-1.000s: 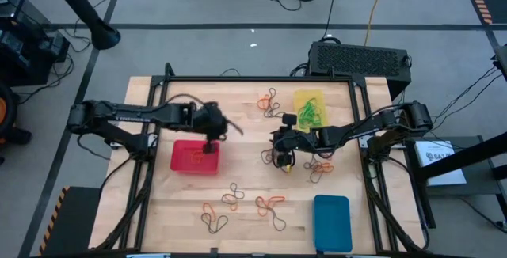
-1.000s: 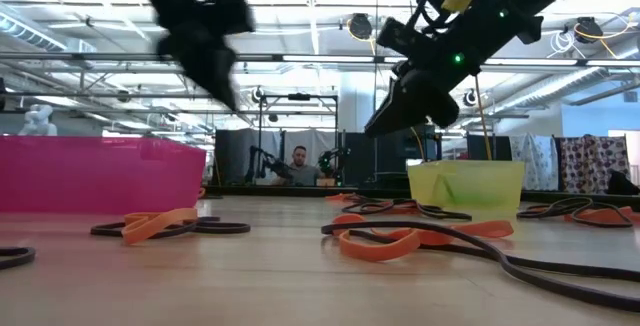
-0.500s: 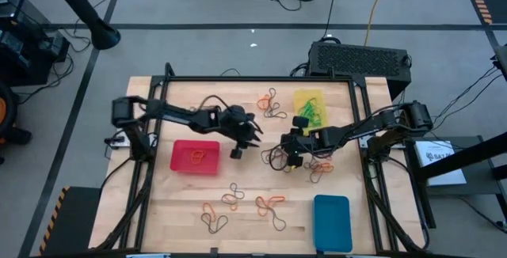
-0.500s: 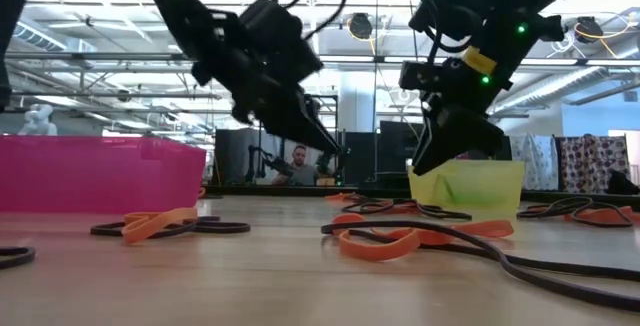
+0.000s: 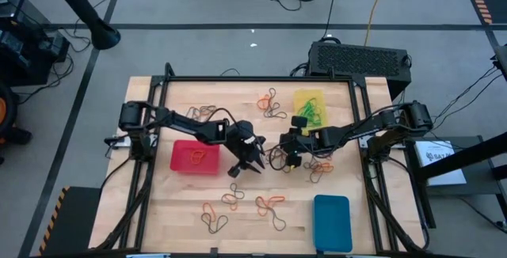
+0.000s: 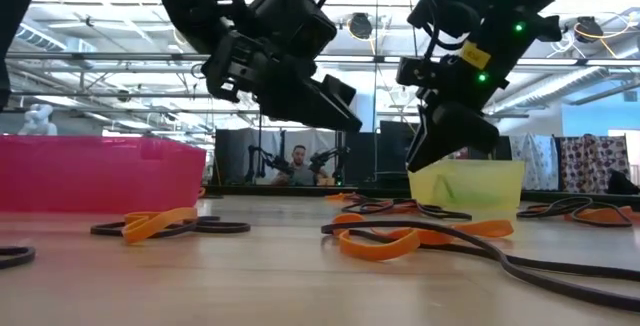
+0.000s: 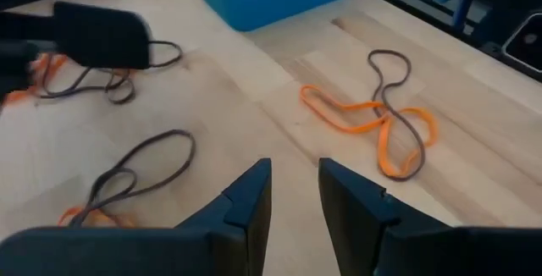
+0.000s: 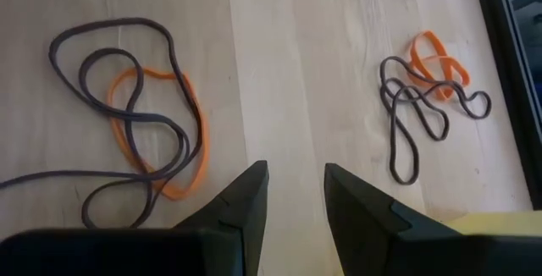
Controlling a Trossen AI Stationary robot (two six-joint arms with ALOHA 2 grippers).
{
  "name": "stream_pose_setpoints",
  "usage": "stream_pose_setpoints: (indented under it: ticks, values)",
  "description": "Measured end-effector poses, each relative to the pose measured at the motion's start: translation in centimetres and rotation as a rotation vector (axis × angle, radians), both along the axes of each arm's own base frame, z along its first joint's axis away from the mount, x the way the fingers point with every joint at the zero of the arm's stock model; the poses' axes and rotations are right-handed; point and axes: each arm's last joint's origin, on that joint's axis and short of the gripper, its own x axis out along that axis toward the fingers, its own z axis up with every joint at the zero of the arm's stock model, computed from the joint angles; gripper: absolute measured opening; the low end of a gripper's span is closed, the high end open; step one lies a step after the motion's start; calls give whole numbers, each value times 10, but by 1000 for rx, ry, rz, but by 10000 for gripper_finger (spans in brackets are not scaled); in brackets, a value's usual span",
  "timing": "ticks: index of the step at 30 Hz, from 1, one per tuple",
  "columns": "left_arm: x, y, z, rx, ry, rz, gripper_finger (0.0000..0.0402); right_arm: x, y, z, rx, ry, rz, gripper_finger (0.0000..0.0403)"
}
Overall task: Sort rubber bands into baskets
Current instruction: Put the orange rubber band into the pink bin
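I have the left end effector [image 5: 247,165] hovering mid-worktop beside the red basket [image 5: 195,157], fingers slightly apart and empty; the right end effector [image 5: 287,157], likewise parted, hangs over a tangle of rubber bands [image 8: 135,132]. Next I judge: descend and pinch one loop.

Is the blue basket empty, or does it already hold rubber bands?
Empty. In the high view the blue basket shows only plain blue inside, while rubber bands lie on the table beside it.
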Motion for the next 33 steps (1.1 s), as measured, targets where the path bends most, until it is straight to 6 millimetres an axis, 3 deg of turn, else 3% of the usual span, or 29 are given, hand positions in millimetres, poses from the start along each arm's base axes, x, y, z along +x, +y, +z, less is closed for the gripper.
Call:
stream_pose_setpoints:
  ticks: [6, 20, 26, 33]
  values:
    - [2, -33, 4, -19, -8, 7, 107, 3, 1, 2, 22, -41, 10, 112]
    - [9, -115, 7, 106, -26, 184, 107, 6, 20, 2, 328, -119, 1, 112]
    - [20, -131, -10, 108, 59, 199, 107, 2, 42, 1, 361, -112, 26, 112]
    - [37, -132, -24, 124, 72, 263, 107, -4, 67, 2, 273, -129, 76, 112]
